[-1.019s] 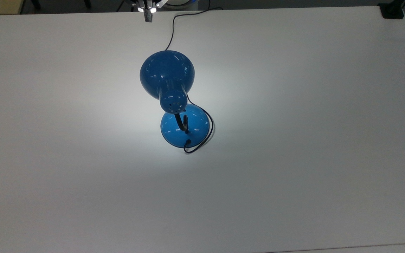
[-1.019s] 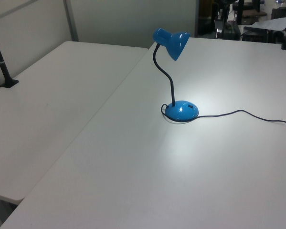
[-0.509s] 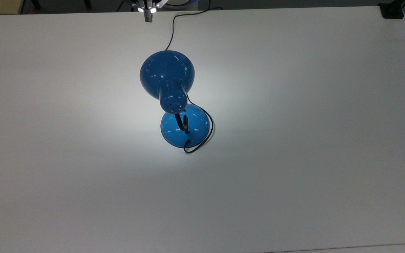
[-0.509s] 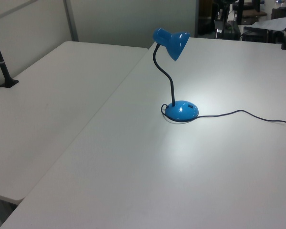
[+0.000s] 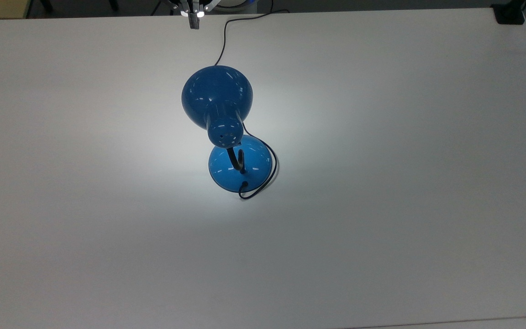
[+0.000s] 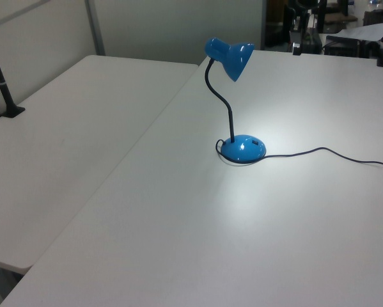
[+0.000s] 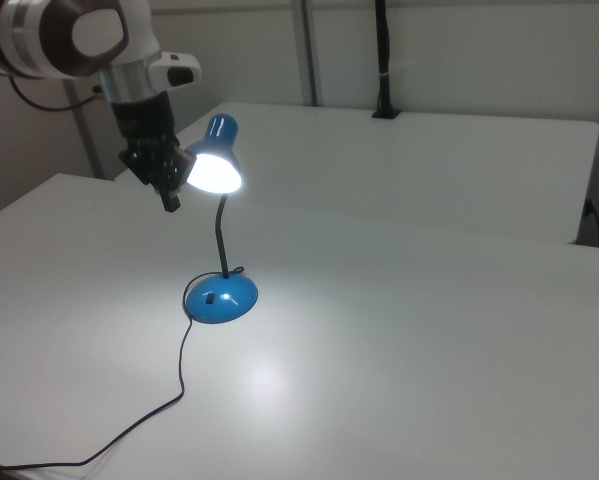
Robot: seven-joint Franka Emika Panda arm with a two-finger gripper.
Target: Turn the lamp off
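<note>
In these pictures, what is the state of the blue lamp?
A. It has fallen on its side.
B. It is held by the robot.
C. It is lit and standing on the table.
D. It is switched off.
C: the lamp stands upright, its shade glows white and casts a bright patch on the table.

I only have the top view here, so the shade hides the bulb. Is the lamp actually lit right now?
Observer: Yes. In the right view the shade's open mouth glows bright white.
Operator: Is there a switch on the base?
Observer: The right view shows a small dark slot on the base's dome; I cannot tell if it is the switch.
Operator: How high is the gripper?
Observer: In the right view the gripper hangs about level with the shade, well above the table, touching nothing.
</note>
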